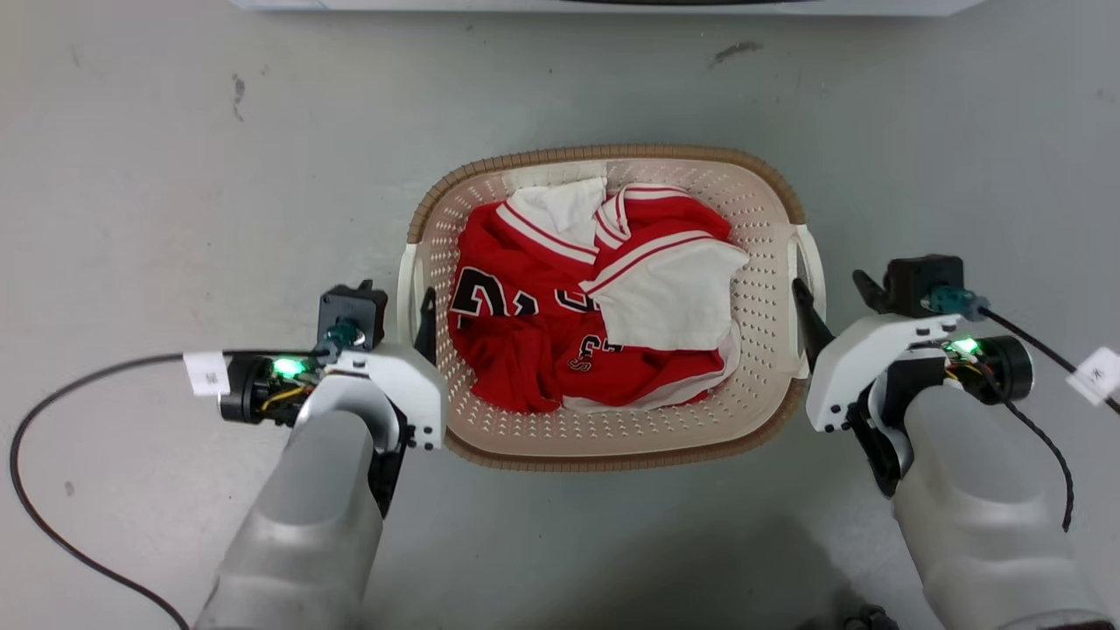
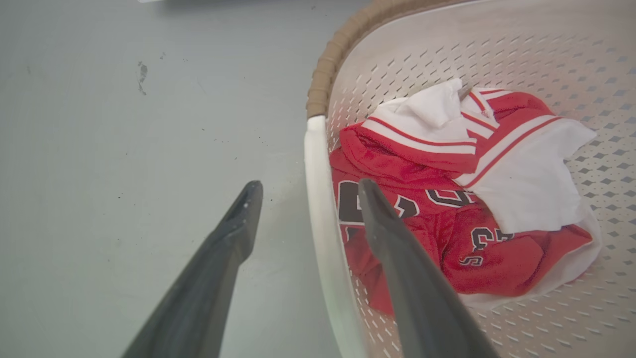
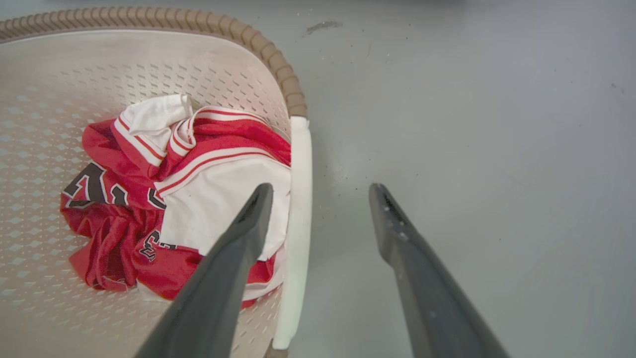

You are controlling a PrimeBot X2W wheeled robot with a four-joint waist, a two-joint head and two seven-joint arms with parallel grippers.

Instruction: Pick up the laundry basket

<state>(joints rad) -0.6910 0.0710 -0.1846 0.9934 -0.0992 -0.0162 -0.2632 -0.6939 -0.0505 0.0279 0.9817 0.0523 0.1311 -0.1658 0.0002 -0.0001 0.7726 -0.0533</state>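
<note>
The laundry basket [image 1: 612, 156], cream perforated plastic with a brown woven-look rim, stands on the grey floor in the middle of the head view. Red and white jerseys [image 1: 577, 315] lie crumpled inside it. My left gripper [image 1: 407, 315] is open and straddles the white left handle [image 2: 322, 223], one finger outside on the floor side, the other inside over the clothes. On the opposite side my right gripper [image 1: 831, 297] is open too, its fingers either side of the white right handle [image 3: 300, 199]. Neither pair of fingers presses the handles.
A white appliance base [image 1: 612, 4] runs along the top edge beyond the basket. A black cable [image 1: 52, 525] loops from my left wrist at the left; another cable [image 1: 1050, 437] hangs by my right wrist. Bare grey floor surrounds the basket.
</note>
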